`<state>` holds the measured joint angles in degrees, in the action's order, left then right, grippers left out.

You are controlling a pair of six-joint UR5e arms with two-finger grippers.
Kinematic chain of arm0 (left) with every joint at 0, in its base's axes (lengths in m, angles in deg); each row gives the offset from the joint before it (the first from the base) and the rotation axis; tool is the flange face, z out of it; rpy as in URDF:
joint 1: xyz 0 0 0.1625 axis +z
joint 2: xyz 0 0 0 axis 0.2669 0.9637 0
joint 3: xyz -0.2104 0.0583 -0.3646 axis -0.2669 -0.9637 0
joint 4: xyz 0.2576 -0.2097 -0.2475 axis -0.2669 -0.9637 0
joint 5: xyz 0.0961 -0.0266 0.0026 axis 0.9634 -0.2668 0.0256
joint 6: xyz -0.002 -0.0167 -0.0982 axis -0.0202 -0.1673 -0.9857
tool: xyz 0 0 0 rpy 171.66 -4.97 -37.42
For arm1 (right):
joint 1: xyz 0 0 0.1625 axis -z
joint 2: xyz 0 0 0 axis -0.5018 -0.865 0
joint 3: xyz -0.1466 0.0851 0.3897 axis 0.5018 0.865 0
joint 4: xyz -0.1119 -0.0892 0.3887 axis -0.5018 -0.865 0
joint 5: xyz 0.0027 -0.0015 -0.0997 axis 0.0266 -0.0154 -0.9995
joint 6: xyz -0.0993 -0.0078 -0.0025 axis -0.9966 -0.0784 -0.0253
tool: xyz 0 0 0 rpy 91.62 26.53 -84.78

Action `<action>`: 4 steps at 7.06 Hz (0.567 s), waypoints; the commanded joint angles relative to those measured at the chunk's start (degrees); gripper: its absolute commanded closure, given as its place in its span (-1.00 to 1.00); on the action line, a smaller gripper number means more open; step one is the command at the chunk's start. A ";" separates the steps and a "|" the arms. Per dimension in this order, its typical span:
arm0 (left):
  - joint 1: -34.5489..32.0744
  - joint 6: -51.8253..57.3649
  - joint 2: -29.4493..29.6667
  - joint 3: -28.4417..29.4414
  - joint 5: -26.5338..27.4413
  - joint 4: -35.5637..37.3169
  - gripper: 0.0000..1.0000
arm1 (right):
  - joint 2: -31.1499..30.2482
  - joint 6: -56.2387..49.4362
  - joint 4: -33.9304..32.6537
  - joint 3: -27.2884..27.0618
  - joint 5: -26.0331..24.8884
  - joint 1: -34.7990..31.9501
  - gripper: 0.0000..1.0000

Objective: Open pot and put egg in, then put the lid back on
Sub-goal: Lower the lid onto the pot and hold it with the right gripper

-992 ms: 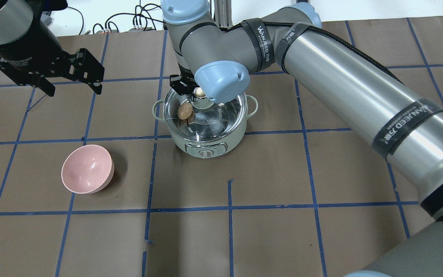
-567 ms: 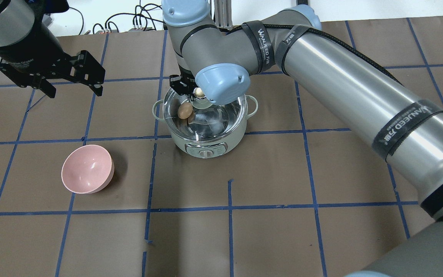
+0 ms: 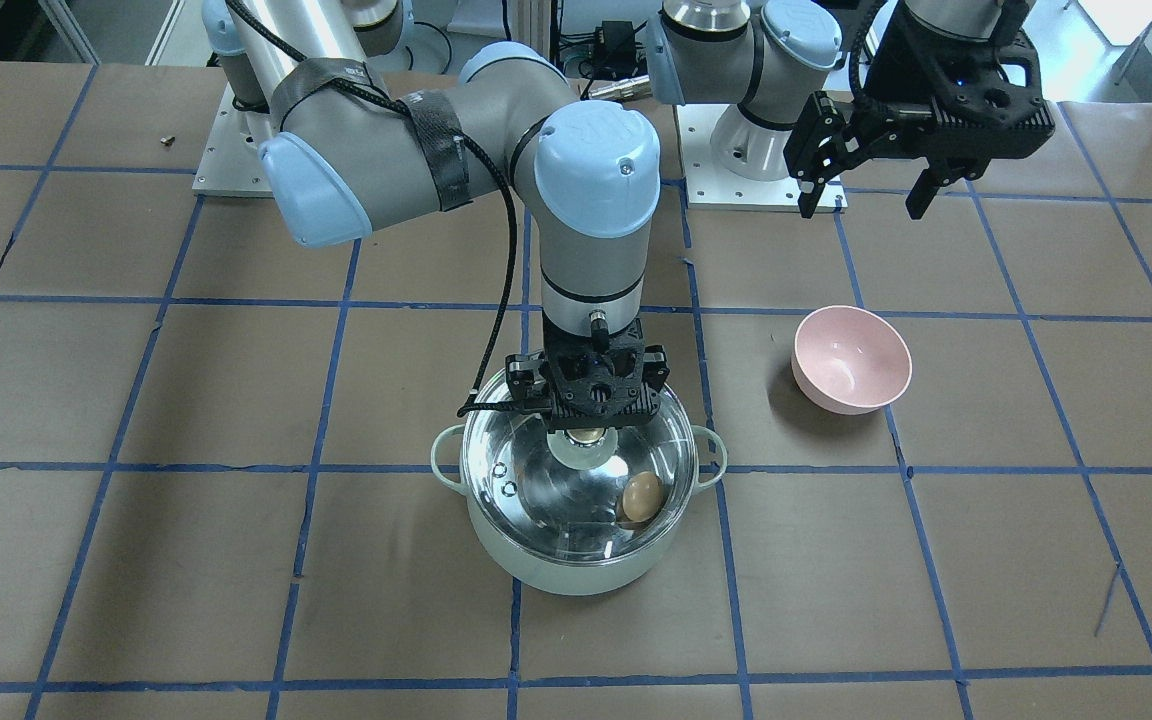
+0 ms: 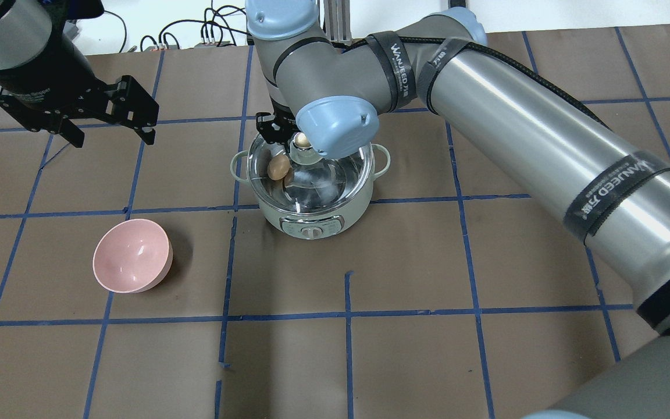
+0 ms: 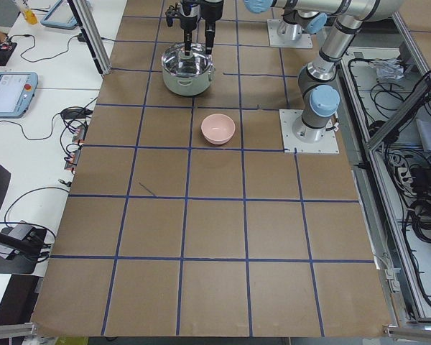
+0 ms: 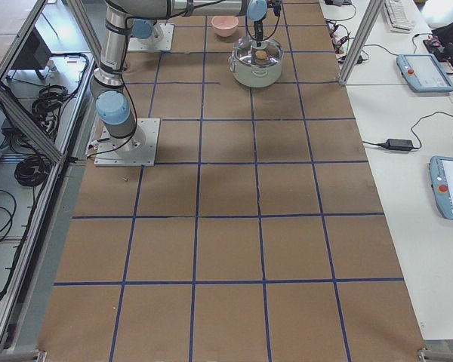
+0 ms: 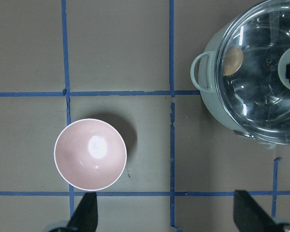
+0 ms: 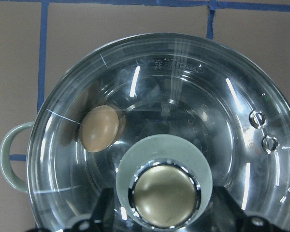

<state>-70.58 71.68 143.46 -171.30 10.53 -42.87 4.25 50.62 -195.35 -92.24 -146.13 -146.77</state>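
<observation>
The mint-green pot (image 4: 312, 224) stands on the table with the clear glass lid (image 4: 335, 174) seated on it. The brown egg (image 4: 278, 167) lies inside, seen through the glass, also in the front view (image 3: 642, 495) and the right wrist view (image 8: 99, 128). My right gripper (image 3: 586, 420) hangs just over the lid's brassy knob (image 8: 164, 193). Its jaws are open, one on each side of the knob and clear of it. My left gripper (image 4: 112, 138) is open and empty, high above the table, far left of the pot.
A pink bowl (image 4: 131, 256) sits empty on the table to the left and in front of the pot, below my left gripper (image 7: 168, 217). Blue tape lines grid the brown table. Cables lie beyond its far edge.
Almost nothing. My right wrist has shifted very slightly over the knob. The lid, the egg and the bowl have stayed put.
</observation>
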 commanded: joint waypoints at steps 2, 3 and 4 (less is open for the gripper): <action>-0.08 0.00 0.00 -0.04 -0.15 -0.09 -1.00 | -4.17 -3.97 3.78 0.07 0.65 4.47 -0.99; -0.08 0.00 0.00 -0.04 -0.24 0.00 -1.00 | -8.03 -10.10 10.16 -0.28 0.57 7.89 -0.99; -0.08 0.00 0.00 -0.22 -0.06 0.00 -1.00 | -11.38 -13.29 12.40 -0.72 -0.48 10.54 -0.99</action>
<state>-70.65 71.68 143.46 -171.39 10.37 -42.90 -3.20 41.82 -186.77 -92.51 -145.83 -139.51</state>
